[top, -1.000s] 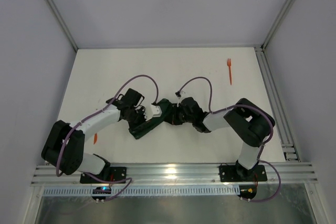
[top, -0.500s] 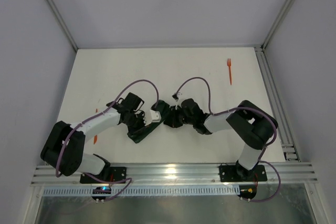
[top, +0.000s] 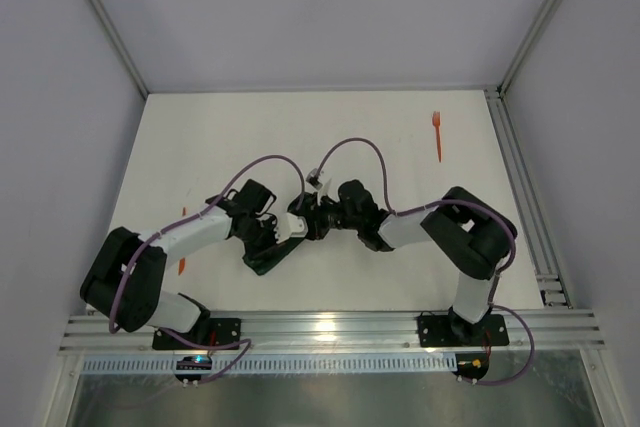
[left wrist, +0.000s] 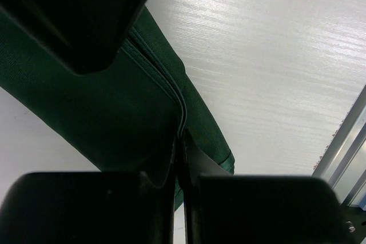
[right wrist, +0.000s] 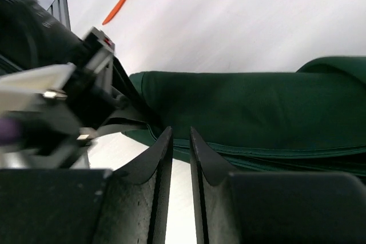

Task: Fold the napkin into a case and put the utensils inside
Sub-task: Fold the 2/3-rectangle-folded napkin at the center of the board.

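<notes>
Right claw [right wrist: 180, 134] slid left along the napkin [right wrist: 246, 104] and cracked open, empty; left claw [left wrist: 180, 141] pinches its hem. We read the fold as set, mid-table; fork [top: 437, 135] lies far back-right, not yet loaded.

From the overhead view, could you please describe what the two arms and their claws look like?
Both the left arm and right arm have white forearm links between bulky black joints, and a purple cable runs along each. The left claw and right claw each have two flat black fingers.
</notes>
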Available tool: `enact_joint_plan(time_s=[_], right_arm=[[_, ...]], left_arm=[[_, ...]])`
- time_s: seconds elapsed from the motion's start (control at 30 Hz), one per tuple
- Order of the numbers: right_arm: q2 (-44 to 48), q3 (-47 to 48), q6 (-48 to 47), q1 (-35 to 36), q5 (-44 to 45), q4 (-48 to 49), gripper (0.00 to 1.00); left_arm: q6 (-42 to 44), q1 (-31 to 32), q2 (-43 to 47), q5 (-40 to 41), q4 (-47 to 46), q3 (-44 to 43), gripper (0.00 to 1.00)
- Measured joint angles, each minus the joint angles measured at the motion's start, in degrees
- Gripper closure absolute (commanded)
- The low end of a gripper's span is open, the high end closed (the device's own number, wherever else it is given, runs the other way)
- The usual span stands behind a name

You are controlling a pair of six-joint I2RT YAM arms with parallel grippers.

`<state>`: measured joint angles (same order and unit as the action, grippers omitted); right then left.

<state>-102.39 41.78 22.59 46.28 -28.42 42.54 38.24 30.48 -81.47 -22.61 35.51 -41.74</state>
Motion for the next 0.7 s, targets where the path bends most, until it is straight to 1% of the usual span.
enact_joint_plan(time_s=[0.17,0.3,0.43,0.57,0.6,0.63,0.7], right_arm=[[-7.3,1.4,5.0,0.1,-1.6,3.9,0.80],[-9.7,3.1,7.0,0.1,-1.3,4.6,0.83],[-10.4,5.6,7.6,0.1,1.5,1.2,0.89],[-13.5,8.7,8.2,-0.2,3.3,-3.1,0.91],[-13.9,8.9,9.0,-0.5,2.9,-2.9,0.91],[-13.9,9.0,9.4,-0.7,2.9,-3.2,0.91],[-13.9,9.0,10.1,-0.9,2.8,-3.5,0.92]], left_arm=[[0.7,0.0,0.0,-0.4,-0.2,0.1,0.99],[1.3,0.0,-0.1,-0.9,-0.2,0.1,0.99],[1.6,0.0,-0.1,-1.6,-0.2,0.1,0.97],[1.9,0.0,-0.1,-2.0,0.0,0.1,0.95],[2.0,0.0,-0.1,-2.1,0.2,0.1,0.93],[2.3,0.0,-0.1,-2.3,0.2,0.0,0.87],[2.9,0.0,-0.1,-3.3,1.0,-0.3,0.78]])
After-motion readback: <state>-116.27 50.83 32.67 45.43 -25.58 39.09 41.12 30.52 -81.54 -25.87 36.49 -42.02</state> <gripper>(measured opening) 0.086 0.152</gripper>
